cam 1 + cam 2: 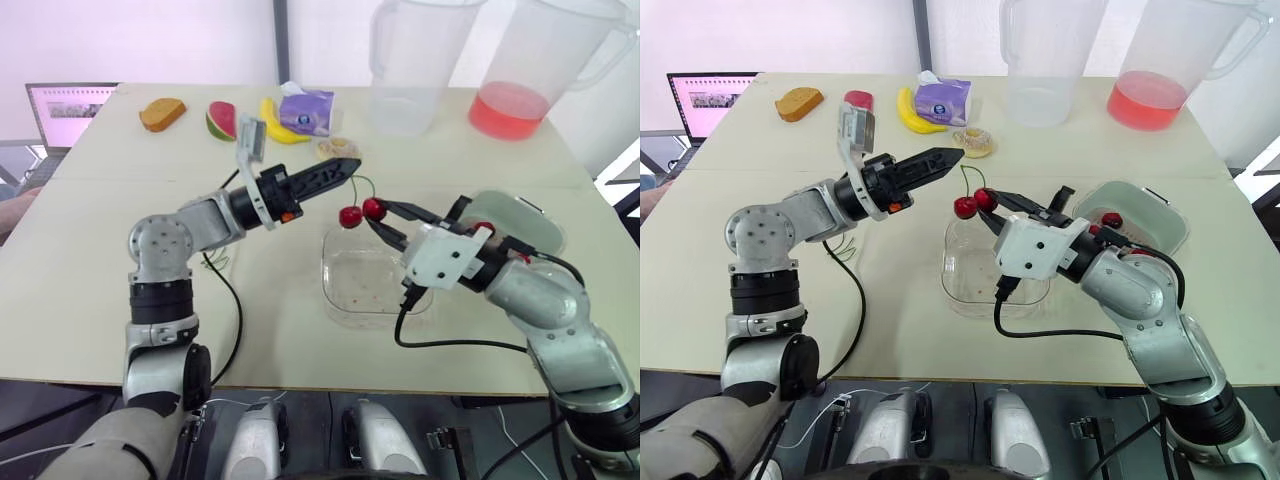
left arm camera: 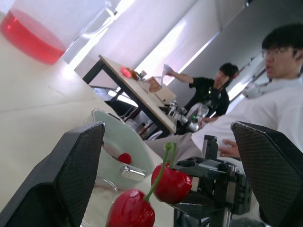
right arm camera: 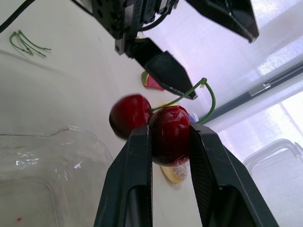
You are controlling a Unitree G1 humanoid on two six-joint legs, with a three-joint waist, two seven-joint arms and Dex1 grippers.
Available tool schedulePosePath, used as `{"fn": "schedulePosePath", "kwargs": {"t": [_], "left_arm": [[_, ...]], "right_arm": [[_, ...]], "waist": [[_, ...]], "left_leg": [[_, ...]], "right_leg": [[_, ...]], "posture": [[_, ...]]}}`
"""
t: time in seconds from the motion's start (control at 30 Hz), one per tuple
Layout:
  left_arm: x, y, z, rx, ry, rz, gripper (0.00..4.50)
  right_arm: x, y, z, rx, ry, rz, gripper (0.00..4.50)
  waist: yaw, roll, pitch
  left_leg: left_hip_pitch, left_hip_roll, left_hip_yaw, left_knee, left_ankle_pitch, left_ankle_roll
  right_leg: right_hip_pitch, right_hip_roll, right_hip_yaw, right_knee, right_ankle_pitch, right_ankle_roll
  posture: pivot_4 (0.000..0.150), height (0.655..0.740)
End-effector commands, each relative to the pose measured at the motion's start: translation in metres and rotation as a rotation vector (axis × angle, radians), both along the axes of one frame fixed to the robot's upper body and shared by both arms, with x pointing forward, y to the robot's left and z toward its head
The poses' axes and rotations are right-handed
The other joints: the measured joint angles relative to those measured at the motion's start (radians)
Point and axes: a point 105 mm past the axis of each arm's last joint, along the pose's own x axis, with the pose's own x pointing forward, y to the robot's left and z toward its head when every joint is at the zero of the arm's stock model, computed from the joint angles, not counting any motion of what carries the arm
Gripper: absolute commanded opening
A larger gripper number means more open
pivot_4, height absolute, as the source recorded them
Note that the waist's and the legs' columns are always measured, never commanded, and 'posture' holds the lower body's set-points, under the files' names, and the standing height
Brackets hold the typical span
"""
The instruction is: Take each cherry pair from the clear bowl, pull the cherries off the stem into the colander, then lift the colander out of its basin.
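Above the clear bowl [image 1: 360,288], my right gripper [image 1: 380,212] has its fingers clamped on one cherry of the cherry pair [image 1: 352,215]. The other cherry hangs free just beside it, and the green stem arches up from both. My left gripper [image 1: 347,172] sits close to the stem with its fingers spread wide, holding nothing. The colander [image 1: 1155,215] stands on the tabletop [image 1: 80,270] to the right of the bowl, with a loose cherry [image 1: 1112,220] lying in it. A few bare stems [image 1: 843,250] lie left of the bowl.
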Motion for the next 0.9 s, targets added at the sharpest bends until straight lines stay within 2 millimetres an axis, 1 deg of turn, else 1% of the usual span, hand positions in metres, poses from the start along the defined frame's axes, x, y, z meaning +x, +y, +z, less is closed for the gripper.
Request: {"fn": "schedulePosePath", "kwargs": {"t": [0.03, 0.13, 0.3, 0.57, 0.6, 0.67, 0.73, 0.77, 0.8, 0.87, 0.9], "left_arm": [[-0.006, -0.002, 0.006, -0.050, 0.008, -0.016, 4.50], [-0.008, -0.005, 0.004, -0.051, 0.014, -0.021, 4.50], [-0.007, -0.005, 0.010, -0.081, 0.016, -0.026, 4.50], [-0.010, -0.005, 0.014, -0.108, 0.020, -0.046, 4.50], [-0.011, -0.005, 0.014, -0.107, 0.019, -0.047, 4.24], [-0.012, -0.005, 0.014, -0.106, 0.019, -0.050, 3.59], [-0.012, -0.005, 0.014, -0.108, 0.019, -0.052, 2.66], [-0.012, -0.005, 0.014, -0.108, 0.018, -0.053, 2.00], [-0.013, -0.005, 0.015, -0.109, 0.018, -0.055, 1.54], [-0.013, -0.005, 0.015, -0.110, 0.018, -0.056, 0.46], [-0.013, -0.005, 0.015, -0.109, 0.018, -0.058, 0.04]], "right_arm": [[-0.003, 0.001, 0.011, 0.006, -0.050, 0.010, 0.61], [-0.002, 0.001, 0.011, 0.005, -0.043, 0.013, 0.61], [-0.002, 0.002, 0.010, -0.005, -0.034, 0.021, 0.61], [-0.002, 0.004, 0.008, -0.007, -0.025, 0.025, 0.61], [-0.002, 0.004, 0.008, -0.008, -0.024, 0.026, 0.61], [-0.001, 0.004, 0.007, -0.004, -0.019, 0.024, 0.61], [-0.001, 0.004, 0.007, -0.009, -0.017, 0.024, 0.61], [-0.001, 0.004, 0.006, -0.010, -0.016, 0.024, 0.61], [-0.001, 0.004, 0.006, -0.011, -0.015, 0.024, 0.61], [0.000, 0.004, 0.006, -0.011, -0.014, 0.024, 0.61], [0.000, 0.004, 0.006, -0.009, -0.013, 0.024, 0.61]], "waist": [[0.000, 0.000, 0.000], [0.001, 0.000, 0.000], [0.001, 0.000, 0.000], [0.001, 0.000, 0.000], [0.001, 0.000, 0.000], [0.001, 0.000, 0.000], [0.001, 0.000, 0.000], [0.001, 0.000, 0.000], [0.001, 0.000, 0.000], [0.001, 0.000, 0.000], [0.001, 0.000, 0.000]], "left_leg": [[0.000, 0.000, 0.000, 0.000, 0.000, 0.000], [0.000, 0.000, 0.000, 0.000, 0.000, 0.000], [0.001, 0.000, -0.001, 0.000, 0.000, 0.000], [0.001, 0.000, -0.001, 0.000, 0.000, 0.000], [0.001, 0.000, -0.001, 0.000, 0.000, 0.000], [0.001, -0.001, -0.001, 0.000, 0.000, 0.000], [0.001, -0.001, -0.001, 0.000, 0.000, 0.000], [0.001, 0.000, -0.001, 0.000, 0.000, 0.000], [0.001, -0.001, -0.001, 0.000, 0.000, 0.000], [0.001, -0.001, -0.001, 0.000, 0.000, 0.000], [0.001, -0.001, -0.001, 0.000, 0.000, 0.000]], "right_leg": [[0.000, 0.000, 0.000, 0.000, 0.000, 0.000], [0.000, 0.000, 0.000, 0.000, 0.000, 0.000], [0.001, 0.000, 0.000, -0.001, 0.000, 0.000], [0.002, 0.000, -0.001, -0.001, 0.000, 0.000], [0.002, 0.000, -0.001, -0.001, 0.000, 0.000], [0.002, 0.000, -0.001, -0.001, 0.000, 0.000], [0.002, 0.000, -0.001, -0.001, 0.000, 0.000], [0.002, 0.000, -0.001, -0.001, 0.000, 0.000], [0.002, 0.000, -0.001, -0.001, 0.000, 0.000], [0.002, 0.000, -0.001, -0.001, 0.000, 0.000], [0.002, 0.000, -0.001, -0.001, 0.000, 0.000]], "posture": [[0.150, 0.7400], [0.150, 0.7400], [0.150, 0.7400], [0.150, 0.7400], [0.150, 0.7400], [0.150, 0.7400], [0.150, 0.7400], [0.150, 0.7400], [0.150, 0.7400], [0.150, 0.7400], [0.150, 0.7400]]}}
